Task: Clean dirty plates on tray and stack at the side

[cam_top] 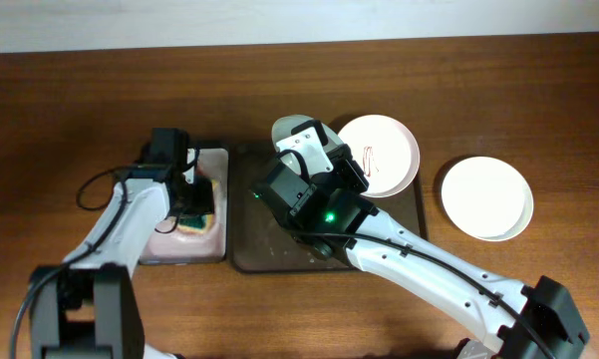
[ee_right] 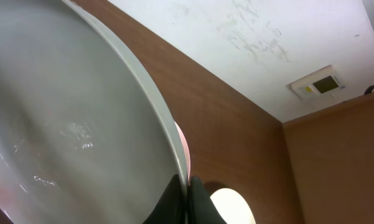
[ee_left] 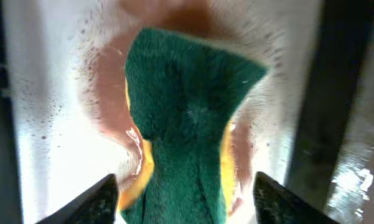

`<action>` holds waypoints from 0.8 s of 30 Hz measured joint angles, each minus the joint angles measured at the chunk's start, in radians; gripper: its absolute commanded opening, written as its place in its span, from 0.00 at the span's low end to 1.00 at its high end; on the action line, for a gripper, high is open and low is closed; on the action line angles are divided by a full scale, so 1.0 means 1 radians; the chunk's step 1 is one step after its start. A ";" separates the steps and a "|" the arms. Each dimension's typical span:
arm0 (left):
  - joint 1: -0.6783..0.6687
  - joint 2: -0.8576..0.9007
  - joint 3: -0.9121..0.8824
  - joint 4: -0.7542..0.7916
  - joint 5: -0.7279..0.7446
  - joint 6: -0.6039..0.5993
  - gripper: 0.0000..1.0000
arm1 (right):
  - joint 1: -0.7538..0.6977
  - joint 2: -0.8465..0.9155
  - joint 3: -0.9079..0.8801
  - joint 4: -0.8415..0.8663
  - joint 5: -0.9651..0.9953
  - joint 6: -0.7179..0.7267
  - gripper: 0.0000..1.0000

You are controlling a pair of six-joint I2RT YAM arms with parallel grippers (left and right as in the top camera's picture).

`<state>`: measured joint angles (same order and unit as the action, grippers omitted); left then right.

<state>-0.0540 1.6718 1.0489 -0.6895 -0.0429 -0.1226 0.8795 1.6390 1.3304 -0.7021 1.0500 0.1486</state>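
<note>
My right gripper is shut on the rim of the pale green-white plate and holds it tilted above the back of the dark brown tray. In the right wrist view the fingers pinch the plate's edge. A white plate with a red squiggle lies on the tray's right end. A plain white plate lies on the table to the right of the tray. My left gripper is open over a green and yellow sponge, with its fingers on either side of it.
The sponge lies in a pinkish-white sponge tray just left of the brown tray, wet and stained reddish. The right arm reaches across the front right of the wooden table.
</note>
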 measured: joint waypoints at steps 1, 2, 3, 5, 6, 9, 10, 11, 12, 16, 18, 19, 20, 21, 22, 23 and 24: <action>0.000 -0.008 0.000 -0.002 0.003 0.001 0.75 | 0.000 0.000 0.000 0.000 0.000 0.000 0.04; 0.000 -0.011 0.000 -0.004 0.006 0.001 0.75 | 0.000 0.000 0.000 0.000 0.000 0.000 0.04; 0.000 -0.011 0.000 -0.004 0.007 0.002 0.75 | 0.000 0.000 0.000 0.000 0.000 0.000 0.04; 0.000 -0.011 0.000 -0.006 0.010 0.002 0.75 | 0.000 0.000 0.000 0.000 0.001 0.000 0.04; 0.000 -0.011 0.000 -0.006 0.010 0.002 0.76 | 0.000 0.000 0.000 0.000 0.005 0.001 0.04; 0.000 -0.011 0.000 -0.006 0.010 0.002 0.77 | 0.000 0.000 0.000 0.002 0.032 0.000 0.04; 0.000 -0.011 0.000 -0.006 0.010 0.002 0.77 | 0.000 0.000 0.000 0.002 0.040 0.000 0.04; 0.000 -0.011 0.000 -0.006 0.010 0.002 0.77 | 0.000 0.000 0.000 0.003 0.051 0.002 0.04; 0.000 -0.011 0.000 -0.006 0.010 0.002 0.77 | 0.000 0.000 0.000 0.004 0.056 0.002 0.04; 0.000 -0.011 0.000 -0.006 0.010 0.002 0.77 | -0.016 -0.015 0.000 -0.006 0.053 0.046 0.04; 0.000 -0.011 0.000 -0.006 0.010 0.002 0.79 | -0.063 -0.031 0.000 -0.039 -0.006 0.108 0.04; 0.000 -0.011 0.000 -0.006 0.010 0.002 0.79 | -0.089 -0.035 0.000 -0.054 -0.031 0.132 0.04; 0.000 -0.011 0.000 -0.007 0.011 0.003 0.79 | -0.118 -0.040 0.000 -0.071 -0.060 0.151 0.04; 0.000 -0.011 0.000 -0.006 0.011 0.002 0.79 | -0.163 -0.045 0.000 -0.090 -0.103 0.184 0.04; 0.000 -0.011 0.000 -0.006 0.011 0.003 0.79 | -0.211 -0.051 0.000 -0.108 -0.144 0.210 0.04; 0.000 -0.011 0.000 -0.006 0.011 0.002 0.79 | -0.260 -0.057 0.000 -0.125 -0.185 0.231 0.04; 0.000 -0.011 0.000 -0.006 0.011 0.003 0.79 | -0.312 -0.063 -0.001 -0.139 -0.233 0.252 0.04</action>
<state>-0.0540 1.6604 1.0489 -0.6960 -0.0319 -0.1200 0.5678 1.5757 1.3296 -0.8413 0.8165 0.4007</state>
